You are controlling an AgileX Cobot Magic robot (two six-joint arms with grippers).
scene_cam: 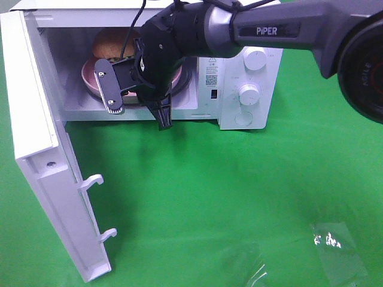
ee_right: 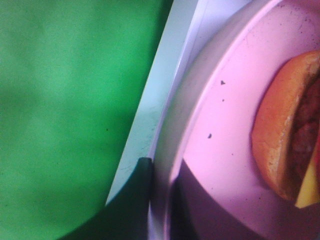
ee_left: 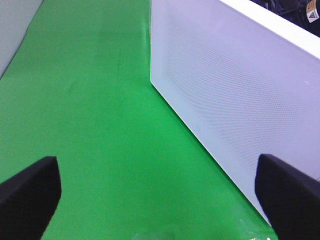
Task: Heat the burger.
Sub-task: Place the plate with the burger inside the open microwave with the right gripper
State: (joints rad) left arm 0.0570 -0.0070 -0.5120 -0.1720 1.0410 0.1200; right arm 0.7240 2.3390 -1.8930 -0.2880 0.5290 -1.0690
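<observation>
The burger (scene_cam: 116, 42) sits on a pink plate (scene_cam: 87, 75) inside the microwave (scene_cam: 251, 122), just beyond and behind the right hand (scene_cam: 139, 116), which hangs at the mouth of the cavity over the plate's near rim. Its fingers are nearly closed, pinching that rim, so the plate is still held by the hand. Placed that deep, the food should clear the door (scene_cam: 42, 149), which stands wide open, probably so the arm has room to work. The left hand (ee_left: 160, 197) hovers high over the green surface (ee_left: 100, 125), fingers wide apart and empty, with the door's outer face just ahead of it, well placed for a push shut. Close up, the burger (ee_right: 280, 140) shows a golden-brown bun, a dark patty edge and a corner of yellow cheese, upright and intact
</observation>
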